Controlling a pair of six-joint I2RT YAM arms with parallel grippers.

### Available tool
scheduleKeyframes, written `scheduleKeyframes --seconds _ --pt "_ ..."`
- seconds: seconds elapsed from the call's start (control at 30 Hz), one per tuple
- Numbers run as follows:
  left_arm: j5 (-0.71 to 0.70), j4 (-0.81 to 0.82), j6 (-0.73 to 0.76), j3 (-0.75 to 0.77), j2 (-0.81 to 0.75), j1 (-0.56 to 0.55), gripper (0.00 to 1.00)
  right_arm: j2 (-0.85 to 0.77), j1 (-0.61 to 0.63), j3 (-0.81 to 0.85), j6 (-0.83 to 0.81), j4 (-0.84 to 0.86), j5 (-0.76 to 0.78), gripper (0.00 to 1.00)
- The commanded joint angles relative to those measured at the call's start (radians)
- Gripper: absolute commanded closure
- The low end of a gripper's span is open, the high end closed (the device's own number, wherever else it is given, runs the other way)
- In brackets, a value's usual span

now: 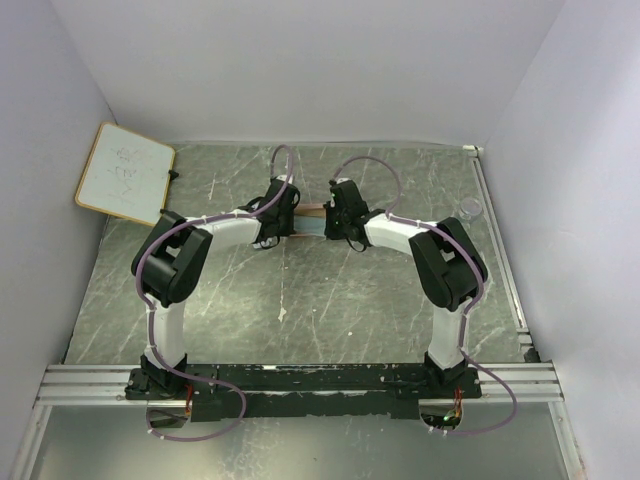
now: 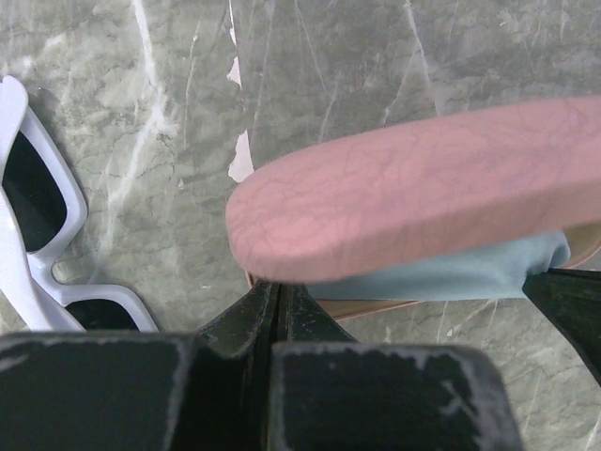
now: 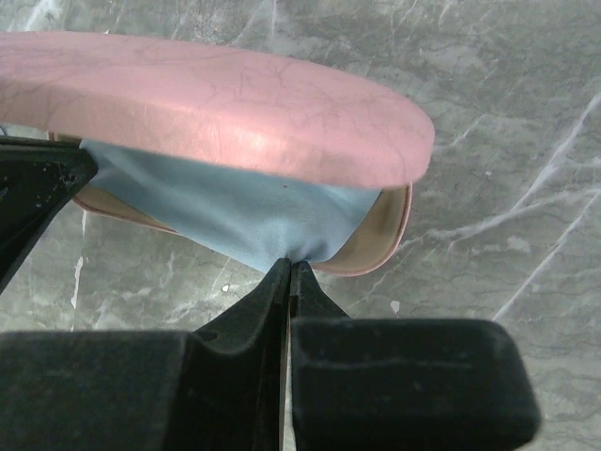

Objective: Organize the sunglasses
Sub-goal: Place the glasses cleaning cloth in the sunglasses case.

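Jaws of your left gripper [image 2: 277, 293] are pressed together, with their tips right at the near rim of the pink case [image 2: 404, 197], under its raised lid. You cannot tell from the wrist view whether anything is caught between them. Jaws of your right gripper [image 3: 289, 270] are closed too, and they pinch the pale blue cloth [image 3: 235, 211]. The cloth is drawn to a point at their tips and sits inside the open case, between the lid and the lower shell. Your sunglasses [image 2: 42, 249] lie on the worktop [image 2: 423, 56] at the left edge of the left wrist view. They are off to the side of your left jaws, touching neither the jaws nor the case, with a strip of bare worktop between them and the case. You see a white frame with two dark lenses. Its long axis runs from the upper left edge of that view, slanting down toward the gripper body, roughly across the long axis of the case. One end is cut off by the picture edge and the other is hidden behind the gripper body, but you can see one slim arm, folded against the frame. In the top view you can make out only part of the sunglasses.
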Motion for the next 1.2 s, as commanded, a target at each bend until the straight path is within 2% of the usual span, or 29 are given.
scheduleKeyframes --seconds 0.0,0.3,0.8,1.17 --pt "-0.001 -0.006 0.012 -0.007 -0.039 0.011 0.93 0.006 0.012 -0.021 -0.001 0.006 0.03 1.0" --pt "-0.011 0.049 0.023 -0.036 -0.096 0.0 0.93 -0.03 0.013 0.006 -0.008 -0.003 0.06 1.0" --pt "0.006 0.037 0.03 0.017 -0.12 0.0 0.93 -0.03 0.013 0.157 -0.034 -0.071 0.091 1.0" --pt "0.017 0.041 0.026 0.019 -0.106 0.0 0.93 -0.025 0.011 0.149 -0.047 -0.052 0.106 1.0"
